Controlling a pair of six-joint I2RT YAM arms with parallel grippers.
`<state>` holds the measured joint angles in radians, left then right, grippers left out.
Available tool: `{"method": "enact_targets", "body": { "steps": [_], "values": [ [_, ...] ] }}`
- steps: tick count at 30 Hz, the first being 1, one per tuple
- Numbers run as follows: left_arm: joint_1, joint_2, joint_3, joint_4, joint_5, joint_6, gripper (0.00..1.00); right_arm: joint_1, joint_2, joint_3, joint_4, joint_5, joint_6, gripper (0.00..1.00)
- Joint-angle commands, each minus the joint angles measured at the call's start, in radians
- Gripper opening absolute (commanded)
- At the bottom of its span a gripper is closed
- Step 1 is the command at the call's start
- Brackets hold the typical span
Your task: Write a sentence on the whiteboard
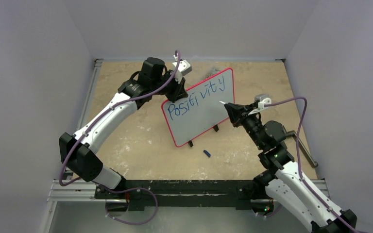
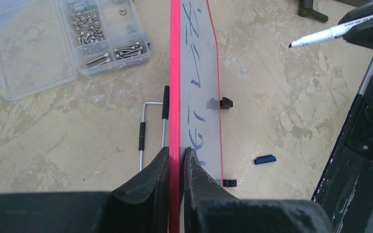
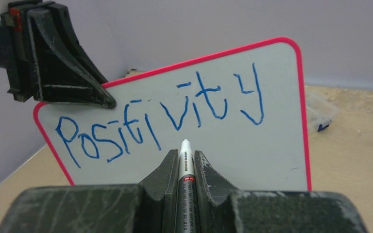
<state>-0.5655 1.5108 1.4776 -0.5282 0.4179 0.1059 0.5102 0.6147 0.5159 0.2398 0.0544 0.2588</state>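
Observation:
The whiteboard [image 1: 209,114], white with a thin red frame and two black clip feet, stands upright mid-table and reads "Positivity" in blue. My left gripper [image 1: 178,92] is shut on its upper left edge; in the left wrist view its jaws [image 2: 176,158] pinch the red frame [image 2: 175,73]. My right gripper [image 1: 233,112] is shut on a white marker [image 3: 186,165] whose tip points at the board [image 3: 252,155], below the word. The marker tip [image 2: 315,38] stands a little off the board's face.
A blue marker cap [image 1: 207,153] lies on the table in front of the board. A clear parts box [image 2: 63,39] with screws sits behind the board. A metal rod with black grips [image 2: 143,133] lies behind it too. A metal handle [image 1: 307,154] lies at the right edge.

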Motion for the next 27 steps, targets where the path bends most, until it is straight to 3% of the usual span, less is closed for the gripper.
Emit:
{"method": "enact_targets", "body": {
  "steps": [1, 9, 13, 21, 27],
  "values": [
    [-0.008, 0.042, -0.034, -0.114, -0.079, 0.043, 0.0, 0.002, 0.013, -0.035, 0.106, -0.153, 0.03, 0.0],
    [0.005, 0.045, -0.033, -0.107, -0.09, 0.038, 0.0, 0.019, 0.041, -0.119, 0.253, -0.293, 0.049, 0.0],
    [0.017, 0.055, -0.024, -0.119, -0.109, 0.024, 0.0, 0.057, 0.066, -0.152, 0.294, -0.229, 0.046, 0.0],
    [0.022, 0.066, -0.023, -0.127, -0.126, 0.014, 0.0, 0.272, 0.184, -0.176, 0.4, -0.041, -0.014, 0.0],
    [0.042, 0.088, -0.008, -0.143, -0.132, 0.0, 0.0, 0.317, 0.19, -0.254, 0.531, -0.053, -0.047, 0.0]
  ]
}}
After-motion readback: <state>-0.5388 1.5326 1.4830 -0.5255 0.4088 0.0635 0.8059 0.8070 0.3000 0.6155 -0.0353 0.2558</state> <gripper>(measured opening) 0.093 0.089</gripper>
